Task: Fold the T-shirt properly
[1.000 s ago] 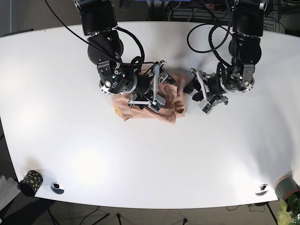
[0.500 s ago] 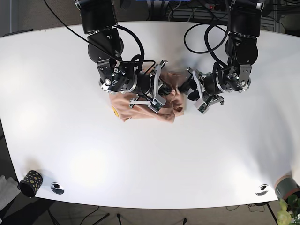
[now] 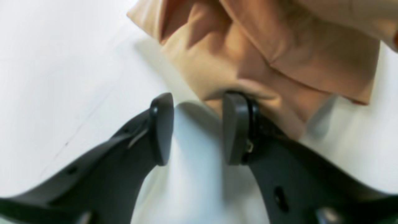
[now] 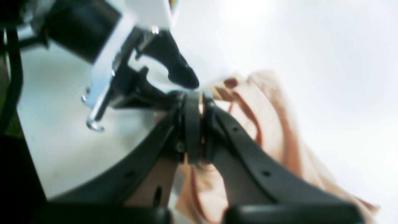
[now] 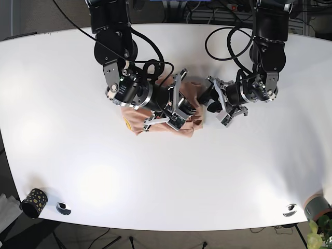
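Here the right gripper [image 4: 196, 130] pinches the T-shirt [image 4: 264, 109].

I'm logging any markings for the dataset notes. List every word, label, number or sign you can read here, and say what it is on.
No text can be read in any view.
T-shirt: a small yellow mark at its edge, too small to read.
Right gripper: a coloured sticker on the white housing above it, too blurred to read.
Patterned cup: dots only, no lettering.
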